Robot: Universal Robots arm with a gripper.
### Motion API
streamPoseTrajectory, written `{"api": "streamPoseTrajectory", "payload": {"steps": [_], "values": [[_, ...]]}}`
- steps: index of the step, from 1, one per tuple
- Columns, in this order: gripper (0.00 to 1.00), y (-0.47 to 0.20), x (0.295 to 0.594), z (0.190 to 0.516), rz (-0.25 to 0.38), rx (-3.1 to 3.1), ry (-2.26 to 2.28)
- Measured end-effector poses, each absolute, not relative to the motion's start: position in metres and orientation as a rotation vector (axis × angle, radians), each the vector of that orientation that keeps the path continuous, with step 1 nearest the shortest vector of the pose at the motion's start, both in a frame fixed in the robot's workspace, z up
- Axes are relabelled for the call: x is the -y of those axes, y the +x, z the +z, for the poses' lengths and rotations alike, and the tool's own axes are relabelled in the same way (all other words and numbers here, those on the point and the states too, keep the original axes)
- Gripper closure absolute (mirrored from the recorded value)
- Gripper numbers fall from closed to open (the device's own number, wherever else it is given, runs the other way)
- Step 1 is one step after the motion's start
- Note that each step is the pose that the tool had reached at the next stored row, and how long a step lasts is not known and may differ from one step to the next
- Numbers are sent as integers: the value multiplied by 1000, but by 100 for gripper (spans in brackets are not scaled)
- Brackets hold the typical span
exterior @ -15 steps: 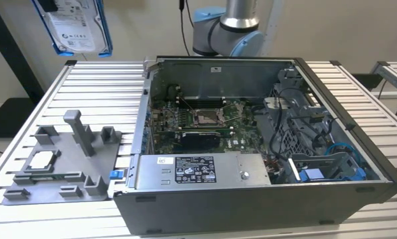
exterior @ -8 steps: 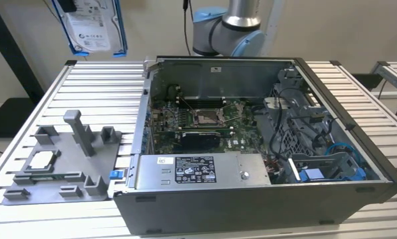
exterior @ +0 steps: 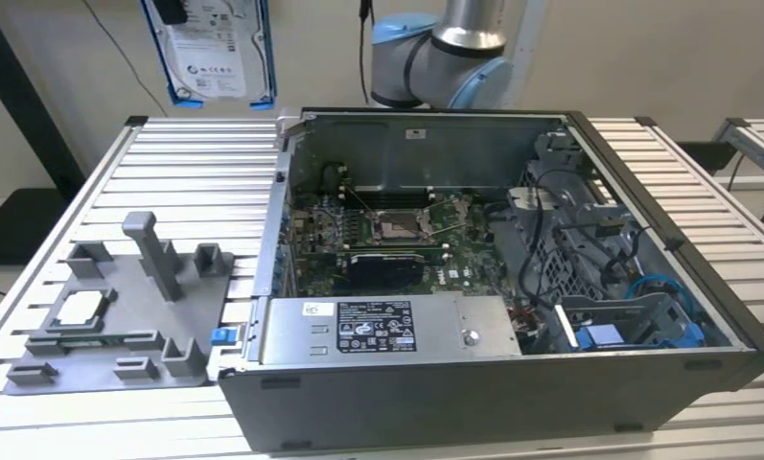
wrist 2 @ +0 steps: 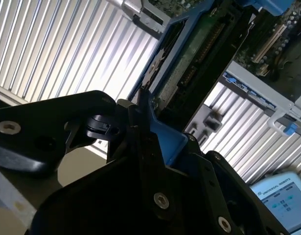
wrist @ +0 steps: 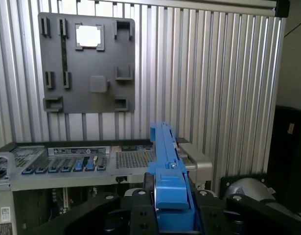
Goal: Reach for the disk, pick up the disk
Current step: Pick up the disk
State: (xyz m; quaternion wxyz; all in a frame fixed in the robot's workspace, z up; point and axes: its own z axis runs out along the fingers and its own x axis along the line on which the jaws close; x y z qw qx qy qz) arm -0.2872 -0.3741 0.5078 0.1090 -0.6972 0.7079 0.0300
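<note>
**Disk (exterior: 216,48) hanging clear, clamped by its blue bracket (wrist: 167,161)**

Nearest, on the exterior view's left, a grey fixture plate (exterior: 209,297) is lying on the slatted surface (exterior: 688,182), carrying a small white-grey chip (exterior: 81,305). The open computer case (exterior: 484,402) is sitting just beside it. Farther back, on the exterior view's left, the disk is hanging upright in the air, well clear of the surface, so the pick-up is looking done. In both wrist views the gripper (wrist: 171,198) is holding it: the fingers (wrist 2: 140,142) are clamping the blue bracket's edge, with the drive running away from them edge-on. I am judging the disk to be stiff, fairly heavy for its size and sensitive to knocks. Its bare circuit board (wrist 2: 194,63) is lying exposed on one face, so the plastic bracket is looking like the proper place to grip. Smooth plastic, though, could be slipping under a light squeeze.
</note>
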Motion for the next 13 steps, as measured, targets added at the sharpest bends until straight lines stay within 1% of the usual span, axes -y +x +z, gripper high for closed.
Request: {"api": "streamPoseTrajectory", "payload": {"steps": [13], "values": [[100, -228, 374, 508, 102, -2089, -2055]]}}
